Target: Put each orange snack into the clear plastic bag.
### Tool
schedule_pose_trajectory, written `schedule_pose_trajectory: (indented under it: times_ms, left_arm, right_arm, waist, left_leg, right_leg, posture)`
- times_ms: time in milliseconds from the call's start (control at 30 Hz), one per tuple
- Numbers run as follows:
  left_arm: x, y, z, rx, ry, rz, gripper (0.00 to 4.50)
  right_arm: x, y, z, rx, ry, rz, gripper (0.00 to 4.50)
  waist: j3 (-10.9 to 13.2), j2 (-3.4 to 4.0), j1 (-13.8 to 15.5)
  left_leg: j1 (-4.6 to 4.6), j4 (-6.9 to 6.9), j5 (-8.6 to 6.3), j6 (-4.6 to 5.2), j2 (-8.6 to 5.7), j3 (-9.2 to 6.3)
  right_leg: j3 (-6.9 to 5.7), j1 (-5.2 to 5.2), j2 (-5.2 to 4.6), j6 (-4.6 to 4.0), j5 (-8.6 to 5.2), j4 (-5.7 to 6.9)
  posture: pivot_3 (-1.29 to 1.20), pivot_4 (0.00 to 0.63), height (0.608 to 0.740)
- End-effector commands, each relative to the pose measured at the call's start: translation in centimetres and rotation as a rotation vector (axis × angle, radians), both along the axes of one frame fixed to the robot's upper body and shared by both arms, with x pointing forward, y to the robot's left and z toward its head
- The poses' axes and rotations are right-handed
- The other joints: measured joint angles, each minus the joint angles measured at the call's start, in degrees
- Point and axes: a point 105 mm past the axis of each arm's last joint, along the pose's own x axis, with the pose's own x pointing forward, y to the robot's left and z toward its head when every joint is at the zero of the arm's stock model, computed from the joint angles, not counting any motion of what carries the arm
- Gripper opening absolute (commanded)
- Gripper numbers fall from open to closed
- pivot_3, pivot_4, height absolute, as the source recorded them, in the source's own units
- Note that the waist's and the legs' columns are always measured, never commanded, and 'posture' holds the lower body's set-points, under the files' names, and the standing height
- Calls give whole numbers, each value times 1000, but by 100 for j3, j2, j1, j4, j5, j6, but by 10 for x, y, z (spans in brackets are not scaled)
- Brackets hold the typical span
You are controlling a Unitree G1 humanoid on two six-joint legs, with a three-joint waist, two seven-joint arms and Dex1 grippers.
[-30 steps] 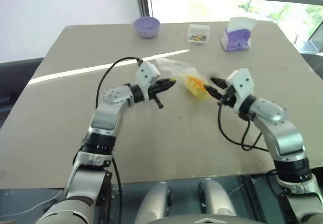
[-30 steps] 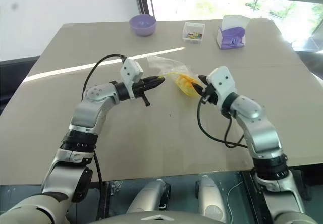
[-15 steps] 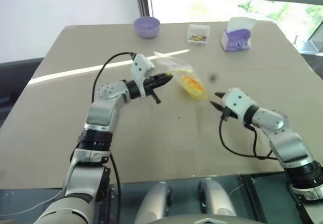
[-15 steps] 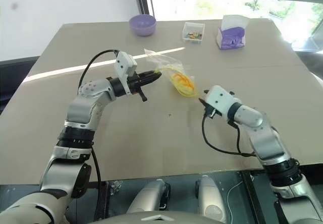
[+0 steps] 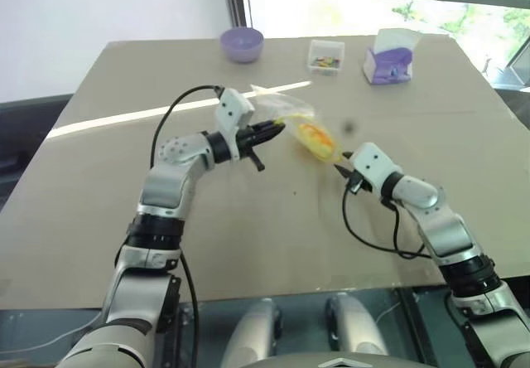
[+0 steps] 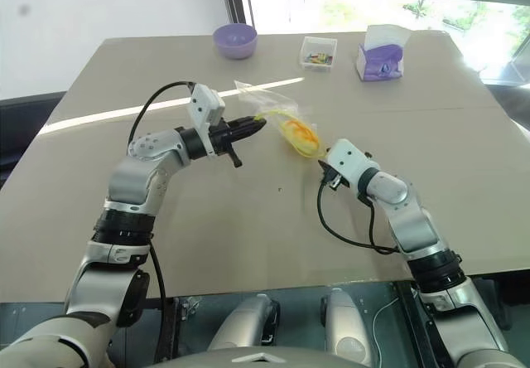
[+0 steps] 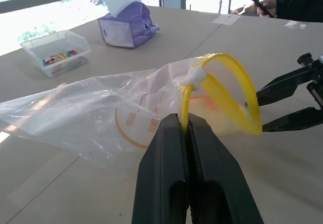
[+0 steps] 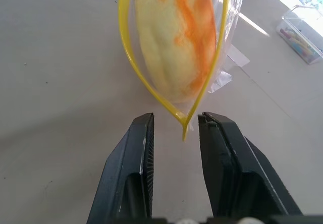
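Observation:
My left gripper (image 5: 277,128) is shut on the yellow seal strip of the clear plastic bag (image 7: 91,113) and holds it up above the table. The orange snack (image 8: 176,32) sits inside the bag, just behind its yellow-rimmed mouth (image 8: 126,57). My right gripper (image 8: 176,125) is open just below the bag's mouth. The lowest tip of the yellow seal hangs between its two fingers (image 7: 287,82) without being pinched. In the head view the right gripper (image 5: 342,162) stands just right of and below the snack (image 5: 315,138).
At the table's far side stand a purple bowl (image 5: 241,43), a small clear box of colourful bits (image 5: 325,55) and a purple-and-white tissue box (image 5: 387,60). A person's hand with a phone (image 7: 267,4) is beyond the table.
My right gripper has dropped from level with the bag to just under its mouth, then edged in towards the seal's lower tip. The left gripper still holds the bag up.

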Motion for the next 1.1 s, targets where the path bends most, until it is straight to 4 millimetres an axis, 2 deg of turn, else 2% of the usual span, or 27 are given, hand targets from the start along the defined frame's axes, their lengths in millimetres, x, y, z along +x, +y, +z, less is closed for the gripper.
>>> schedule_pose_trajectory:
  times_ms: [33, 100, 133, 167, 233, 400, 533, 633, 767, 900, 1000, 1100]
  left_arm:
    - [-5, 1, 15, -22, -53, -8, 0]
    - [-5, 1, 15, -22, -52, -7, 0]
    - [-5, 1, 15, -22, -51, -7, 0]
    - [-5, 1, 15, -22, -50, -7, 0]
    - [-5, 1, 15, -22, -50, -6, 0]
    - [-4, 0, 16, -27, -51, -5, 0]
    - [1, -2, 21, -47, -59, 6, 0]
    - [15, -2, 33, -68, -81, 55, 0]
    - [38, 0, 59, -173, -68, 135, 0]
    - [49, -8, 72, -240, -49, 149, 0]
    - [51, -17, 77, -266, -66, 136, 0]
    - [48, -26, 74, -277, -40, 109, 0]
  right_arm:
    - [5, -1, 15, 28, -66, -11, 1488]
    - [5, 0, 17, 39, -71, -13, 1488]
    - [6, 0, 17, 41, -74, -15, 1061]
    - [6, -1, 18, 43, -77, -18, 932]
    - [8, -2, 19, 44, -82, -27, 121]
    - [10, -6, 23, 51, -102, -45, 121]
    - [19, -23, 43, 32, -165, -97, 121]
    - [29, -46, 69, -21, -241, -145, 121]
    - [41, -76, 115, -98, -355, -205, 121]
    - [44, -93, 140, -178, -416, -226, 121]
    - [46, -101, 149, -208, -444, -249, 121]
    - [43, -96, 143, -179, -415, -227, 121]
  waist:
    - [0, 0, -1]
    - [0, 0, -8]
    - [0, 0, -8]
    - [0, 0, -9]
    - [0, 0, -9]
    - [0, 0, -8]
    - [0, 0, -7]
    - [1, -1, 15]
    - [3, -1, 70]
    - [2, -2, 72]
    - [3, -2, 79]
    - [3, -2, 77]
  left_leg:
    - [0, 0, 0, 0, 0, 0]
    - [0, 0, 0, 0, 0, 0]
    - [0, 0, 0, 0, 0, 0]
    - [0, 0, 0, 0, 0, 0]
    - [0, 0, 0, 0, 0, 0]
    - [0, 0, 0, 0, 0, 0]
    - [0, 0, 0, 0, 0, 0]
    - [0, 2, 0, 0, -2, 1]
    - [-1, 1, 0, 0, -4, 0]
    - [-8, -2, -1, 2, -3, 3]
    - [-13, -3, -2, 4, -3, 4]
    - [-14, -3, -2, 4, -3, 4]
  right_leg:
    - [1, 0, 0, 0, 0, 0]
    - [1, 0, 0, 0, 0, 0]
    - [0, 0, 0, 0, 0, 0]
    - [0, 0, 0, 0, 0, 1]
    - [1, 0, 0, 0, 0, 1]
    - [0, 0, 0, 0, 0, 0]
    - [1, 0, 0, 0, 0, 0]
    - [1, 0, -1, 0, 0, 1]
    - [-2, 0, 1, 0, 0, -1]
    - [-2, -1, 0, 1, 0, -15]
    - [-1, -1, -1, 1, 0, -20]
    - [0, -2, -2, 1, 0, -22]
  posture:
    - [0, 150, 740]
    - [0, 150, 740]
    - [0, 150, 740]
    - [0, 150, 740]
    - [0, 150, 740]
    - [0, 150, 740]
    - [0, 150, 740]
    - [0, 150, 740]
    - [0, 150, 740]
    - [0, 150, 740]
    - [0, 150, 740]
    - [0, 150, 740]
